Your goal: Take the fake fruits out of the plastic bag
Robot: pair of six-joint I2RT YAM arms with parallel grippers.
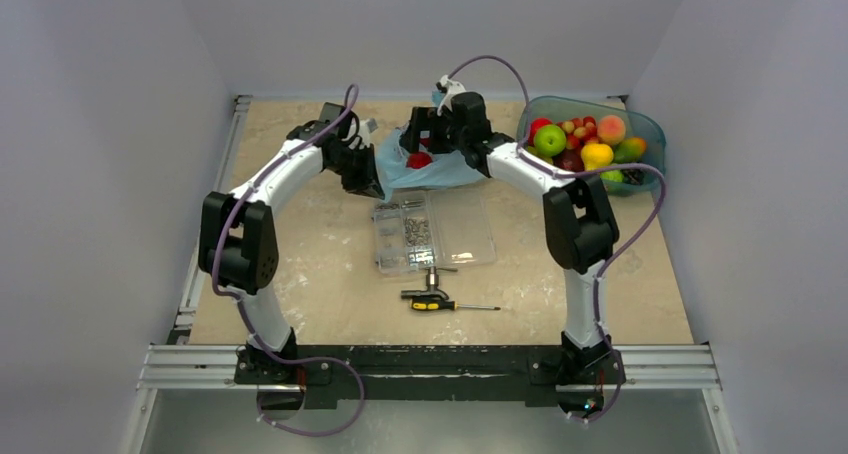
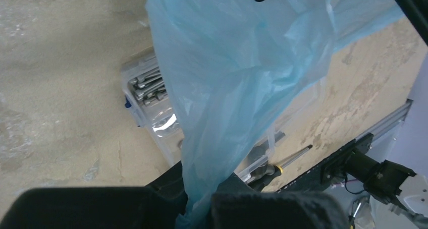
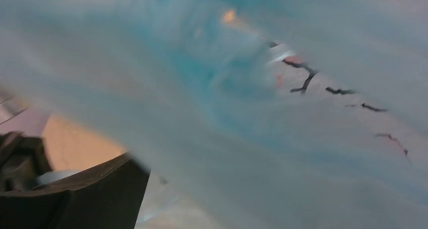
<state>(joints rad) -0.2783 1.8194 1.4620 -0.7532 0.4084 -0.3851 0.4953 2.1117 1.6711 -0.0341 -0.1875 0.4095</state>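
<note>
Blurred plastic bag point(image 3: 227, 138); overhead, perhaps red fruit point(image 1: 419, 160).

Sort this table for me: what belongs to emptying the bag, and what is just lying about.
Job: plastic bag; red fruit in it; left gripper pinching the bag; fruits in the teal tub, probably.
Lying about: screw box; screwdriver.
</note>
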